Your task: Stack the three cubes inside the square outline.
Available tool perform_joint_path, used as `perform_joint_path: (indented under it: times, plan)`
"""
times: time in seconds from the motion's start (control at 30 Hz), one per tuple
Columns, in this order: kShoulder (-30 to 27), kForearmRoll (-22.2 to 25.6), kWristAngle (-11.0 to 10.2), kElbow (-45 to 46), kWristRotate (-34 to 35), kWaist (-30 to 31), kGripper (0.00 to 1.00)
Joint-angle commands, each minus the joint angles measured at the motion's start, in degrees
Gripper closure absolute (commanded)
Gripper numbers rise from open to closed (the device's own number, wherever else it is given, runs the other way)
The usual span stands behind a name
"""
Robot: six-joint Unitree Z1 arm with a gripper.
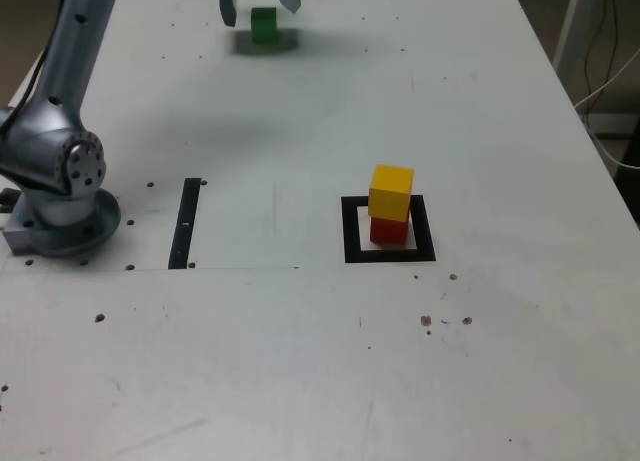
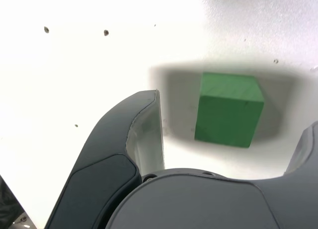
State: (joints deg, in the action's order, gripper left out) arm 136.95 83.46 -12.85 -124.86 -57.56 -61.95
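The green cube (image 1: 263, 25) rests on the white table at the far edge in the exterior view. My gripper (image 1: 260, 5) hangs just over it, open, one finger on each side. In the wrist view the green cube (image 2: 228, 110) sits in shadow between the jaws, with a clear gap to the nearer finger (image 2: 145, 134). The yellow cube (image 1: 391, 191) stands slightly skewed on the red cube (image 1: 389, 231), and both are inside the square outline (image 1: 351, 231) towards the exterior view's right.
A narrow black strip (image 1: 186, 222) lies on the table (image 1: 300, 361) between the arm's base (image 1: 62, 216) and the outline. The arm rises along the exterior view's left. Cables hang past the table's right edge (image 1: 610, 81).
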Motion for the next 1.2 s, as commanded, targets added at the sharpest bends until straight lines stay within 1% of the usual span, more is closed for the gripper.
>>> perform_joint_path:
  times: [0.0, 0.23, 0.43, 0.67, 0.87, 0.9, 1.17]
  plan:
    - [0.8, 0.3, -0.1, -0.5, -0.1, -0.1, 0.05]
    - [2.2, 1.8, -0.1, -2.0, 0.4, 0.0, 0.12]
    - [3.1, 3.2, -0.7, -3.6, 0.9, 0.5, 0.22]
    - [3.5, 3.5, -0.4, -4.4, 1.2, 0.8, 0.43]
    - [3.8, 3.9, 0.4, -4.6, 1.1, 1.1, 0.69]
    - [3.8, 4.0, 0.6, -4.6, 1.0, 1.1, 0.71]
    - [3.8, 4.6, 2.0, -4.9, 0.2, 1.2, 0.75]
